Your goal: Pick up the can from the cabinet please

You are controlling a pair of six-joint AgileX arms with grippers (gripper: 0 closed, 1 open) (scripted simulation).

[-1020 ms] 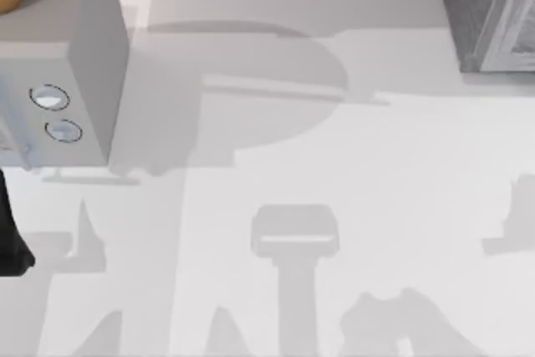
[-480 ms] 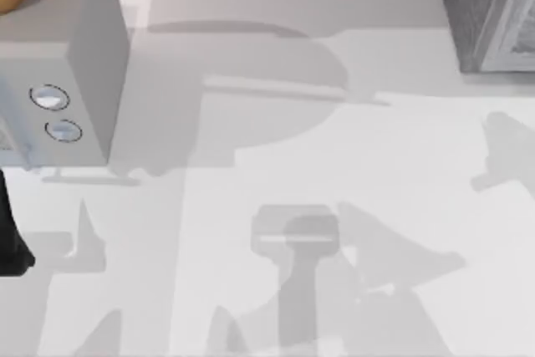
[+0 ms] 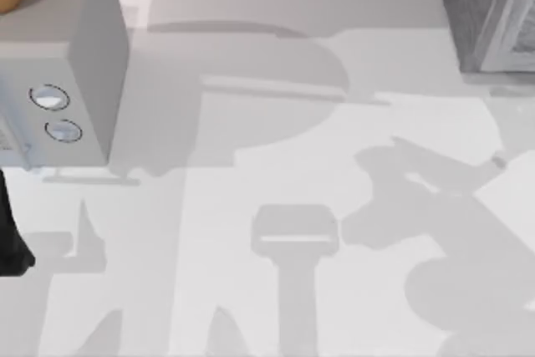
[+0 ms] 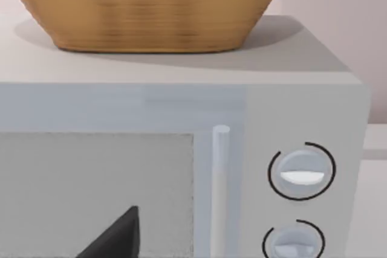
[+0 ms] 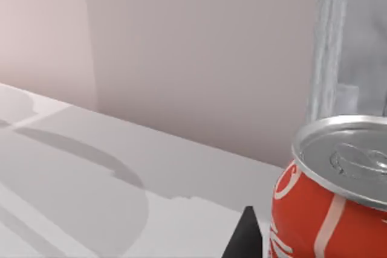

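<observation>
white table (image 3: 251, 307) under a pale wall; red can (image 5: 329, 200) upright, close against right gripper's dark fingertip (image 5: 245, 237), beside grey cabinet (image 3: 489, 10) at far right; cannot tell either claw's state; microwave (image 4: 181, 161) with wicker basket (image 4: 145, 7) on top, facing left wrist

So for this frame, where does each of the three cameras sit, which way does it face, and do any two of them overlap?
Top view: above the white table, looking down; microwave at left, grey cabinet at right; a dark piece of the left arm at the left edge.
Left wrist view: faces the microwave front and the wicker basket on top; a dark fingertip shows.
Right wrist view: close on the red can; a dark fingertip beside it.
Shared: microwave and basket, top and left wrist views.
</observation>
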